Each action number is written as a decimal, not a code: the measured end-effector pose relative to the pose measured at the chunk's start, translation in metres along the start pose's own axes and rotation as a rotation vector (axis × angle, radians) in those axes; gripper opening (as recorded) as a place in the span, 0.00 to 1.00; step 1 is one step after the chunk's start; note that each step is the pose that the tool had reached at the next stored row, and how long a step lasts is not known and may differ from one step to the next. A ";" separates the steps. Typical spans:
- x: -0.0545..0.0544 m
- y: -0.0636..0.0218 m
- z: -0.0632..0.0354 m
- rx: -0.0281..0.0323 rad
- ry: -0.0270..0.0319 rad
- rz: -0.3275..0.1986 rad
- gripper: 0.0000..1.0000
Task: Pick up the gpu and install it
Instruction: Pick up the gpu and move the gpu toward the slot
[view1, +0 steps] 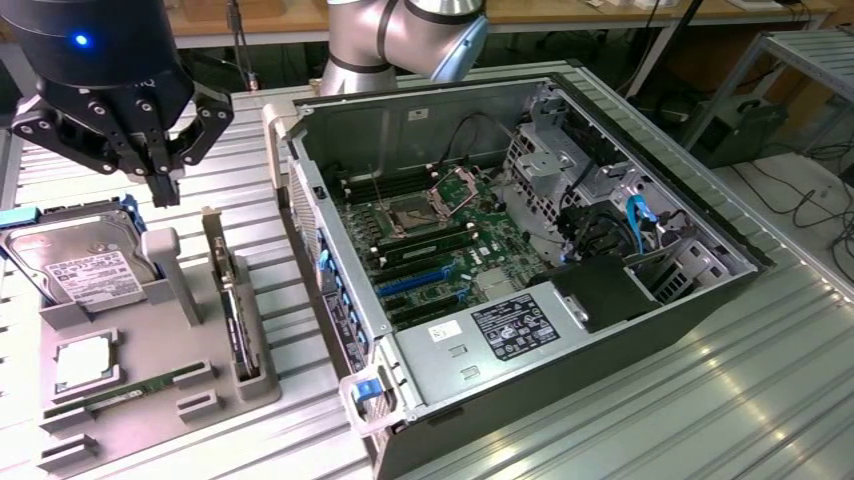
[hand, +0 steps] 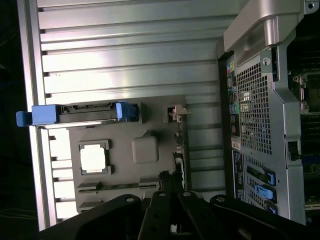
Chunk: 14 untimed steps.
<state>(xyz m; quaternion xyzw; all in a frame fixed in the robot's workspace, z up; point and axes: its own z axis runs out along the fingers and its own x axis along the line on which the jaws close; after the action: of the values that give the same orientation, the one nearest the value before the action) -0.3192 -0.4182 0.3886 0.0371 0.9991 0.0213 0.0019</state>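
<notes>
Though the gpu (view1: 238, 320) is the target, nothing is in hand. Memory stick (view1: 127, 392) lies at the near edge of the grey tray (view1: 140, 335) on the bench (view1: 667, 400), with the CPU (view1: 83, 362) just behind it. gpu stands on edge in the slot along the tray edge facing the open PC case (view1: 400, 120), bracket end toward the far side. Hard drive (view1: 87, 268) sits at the tray's far corner, by the opposite edge. Gripper (view1: 162, 182) hovers above the tray's far end, fingers pinched narrow, empty, clear of all parts. gpu is below it and off to the exterior view's right; its bracket end is the nearest part, apart from the fingers. Case lies just beside the tray, motherboard (view1: 427, 230) exposed.
</notes>
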 end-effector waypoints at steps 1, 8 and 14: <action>0.000 0.0000 0.0000 0.0000 0.0000 0.000 0.17; 0.000 0.0000 0.0000 0.0000 0.0000 0.000 0.48; -0.001 0.0000 0.0004 -0.0001 0.0010 -0.015 0.66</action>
<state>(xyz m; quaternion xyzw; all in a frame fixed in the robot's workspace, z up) -0.3180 -0.4183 0.3882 0.0294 0.9993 0.0213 0.0015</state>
